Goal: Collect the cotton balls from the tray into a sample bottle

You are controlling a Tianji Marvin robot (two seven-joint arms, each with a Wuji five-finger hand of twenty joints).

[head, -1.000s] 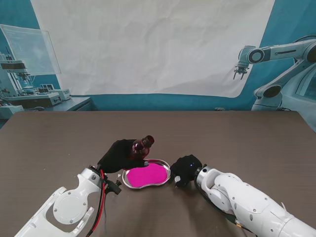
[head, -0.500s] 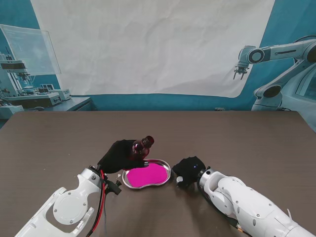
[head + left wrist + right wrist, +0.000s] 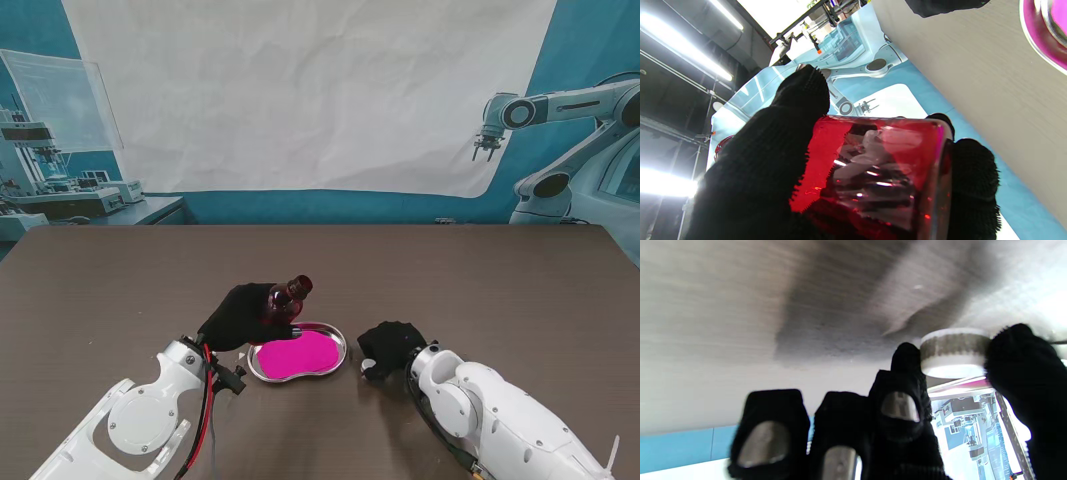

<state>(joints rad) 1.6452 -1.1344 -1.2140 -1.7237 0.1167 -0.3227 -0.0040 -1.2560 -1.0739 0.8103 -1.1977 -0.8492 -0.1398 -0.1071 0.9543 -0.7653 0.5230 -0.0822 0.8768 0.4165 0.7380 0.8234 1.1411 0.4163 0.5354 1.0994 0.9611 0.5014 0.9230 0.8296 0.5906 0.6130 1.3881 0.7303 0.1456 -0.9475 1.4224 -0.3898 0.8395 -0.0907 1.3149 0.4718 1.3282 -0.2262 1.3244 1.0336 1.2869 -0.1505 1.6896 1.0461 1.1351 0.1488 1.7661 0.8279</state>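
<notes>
My left hand (image 3: 243, 314) is shut on a red see-through sample bottle (image 3: 291, 292), held tilted over the far left rim of the tray. In the left wrist view white cotton balls (image 3: 873, 156) show inside the bottle (image 3: 893, 186). The steel kidney tray (image 3: 338, 358) has a magenta floor that looks bare. My right hand (image 3: 388, 344) rests low on the table just right of the tray. In the right wrist view its thumb and a finger (image 3: 907, 373) pinch a white ribbed cap (image 3: 953, 351).
The brown table (image 3: 480, 290) stretches wide beyond both hands. A white and teal backdrop with printed lab gear stands behind the far edge. My right forearm (image 3: 490, 410) lies near the front right.
My right hand has slid a little to the right, away from the tray's edge, and its forearm has drawn back. The left hand and bottle have stayed put.
</notes>
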